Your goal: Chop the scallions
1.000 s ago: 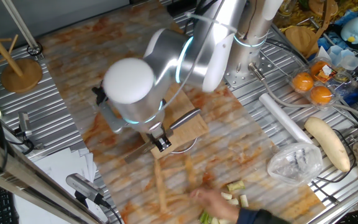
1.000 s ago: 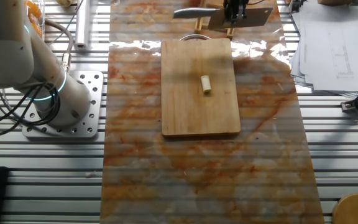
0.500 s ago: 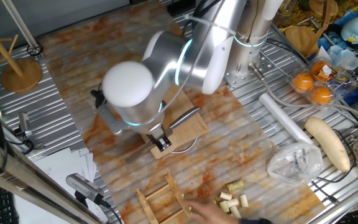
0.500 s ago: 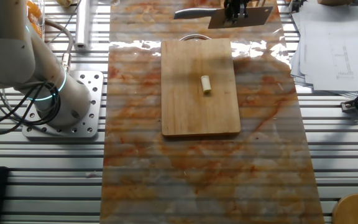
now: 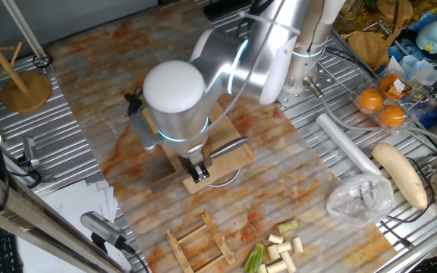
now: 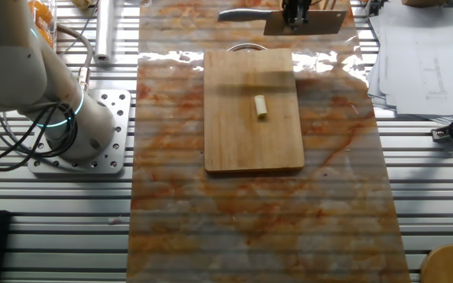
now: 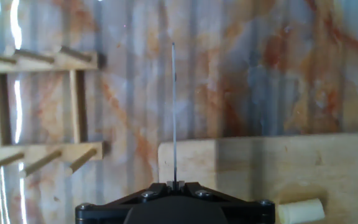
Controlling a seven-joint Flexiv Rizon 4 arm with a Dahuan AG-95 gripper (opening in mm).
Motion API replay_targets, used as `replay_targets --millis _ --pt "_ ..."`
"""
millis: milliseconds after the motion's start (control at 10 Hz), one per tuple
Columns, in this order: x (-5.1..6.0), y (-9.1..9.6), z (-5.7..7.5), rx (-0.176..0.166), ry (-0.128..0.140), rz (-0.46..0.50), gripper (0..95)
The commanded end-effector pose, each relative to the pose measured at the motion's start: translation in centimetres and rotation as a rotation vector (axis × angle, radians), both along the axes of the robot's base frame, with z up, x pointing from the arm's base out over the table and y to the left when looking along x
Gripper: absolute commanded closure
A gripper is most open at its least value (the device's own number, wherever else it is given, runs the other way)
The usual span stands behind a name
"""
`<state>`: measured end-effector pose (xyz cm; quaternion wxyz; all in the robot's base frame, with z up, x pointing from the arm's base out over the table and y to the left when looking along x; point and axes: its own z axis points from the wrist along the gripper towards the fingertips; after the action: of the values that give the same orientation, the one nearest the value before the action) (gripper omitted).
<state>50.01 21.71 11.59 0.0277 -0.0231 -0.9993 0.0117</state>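
— Hand view puts the scallion segment [image 7: 301, 211] at the bottom right, lying flat on the cutting board [image 7: 272, 168], off to the right of the blade and back toward the hand. Where does its long axis run?

— Crosswise to the knife [image 7: 173, 112], so a straight drop would cut across it, once the edge is shifted sideways over it. From the other fixed view the segment [image 6: 261, 106] sits near the board's middle, and the end effector [image 6: 293, 14] hangs beyond the board's far end, well apart from it.

— Is the end effector clamped on the knife?

— I judge so: the blade stands out thin and straight from between the fingers, though the fingertips themselves are hidden by the hand's body.

— And the room?

— The board [image 6: 253, 110] is otherwise bare. A wooden rack [image 7: 36, 112] lies on the marbled worktop [image 6: 258, 228] to the blade's left, clear of the path. More scallion pieces [image 5: 278, 252] lie off the board, near the worktop's edge.
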Motion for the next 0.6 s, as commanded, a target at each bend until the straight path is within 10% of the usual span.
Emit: replay_targets --millis 100,600 --pt "-0.1 -2.1 0.1 0.015 0.008 0.047 95.0" --pt "-2.7 -11.6 -1.0 0.046 -0.007 0.077 95.0"
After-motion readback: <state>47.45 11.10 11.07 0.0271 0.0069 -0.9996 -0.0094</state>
